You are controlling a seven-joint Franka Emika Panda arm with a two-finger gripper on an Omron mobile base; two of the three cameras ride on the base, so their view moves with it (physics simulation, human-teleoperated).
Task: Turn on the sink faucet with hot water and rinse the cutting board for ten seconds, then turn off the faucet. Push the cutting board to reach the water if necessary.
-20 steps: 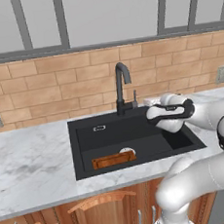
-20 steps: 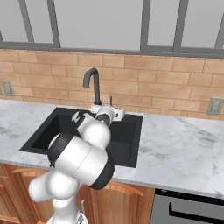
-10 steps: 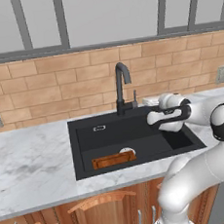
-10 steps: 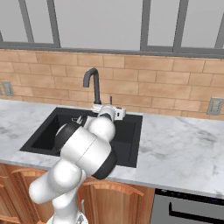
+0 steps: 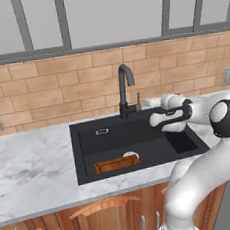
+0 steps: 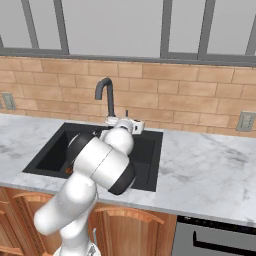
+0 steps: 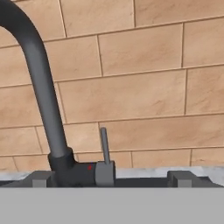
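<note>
The gripper (image 7: 111,183) is hovering open in front of the faucet base, its two grey fingertips (image 7: 41,179) rising far apart at the bottom of the hand view and closing on nothing. Between them, the short lever (image 7: 104,146) is standing upright on the side of the faucet (image 7: 39,87), apart from both tips. In my judgement the risk here is a miss or a wrong push: the lever is thin, so the fingers may be sliding past it or pressing the stout black base instead, and a nudge toward the wrong side could bring cold water rather than hot. No water is running from the spout. A second worry is reach: the board (image 5: 116,163) is lying flat in the sink (image 5: 88,155), against the front wall and left of centre, just beside the white drain (image 5: 130,156), while the spout is ending well back near the rear wall, so a stream may be falling behind the board unless the board gets pushed toward it. The board is showing as a small orange-brown rectangle with a darker raised rim, looking dry. Beyond the faucet, a tan brick wall (image 7: 140,87) is rising.
</note>
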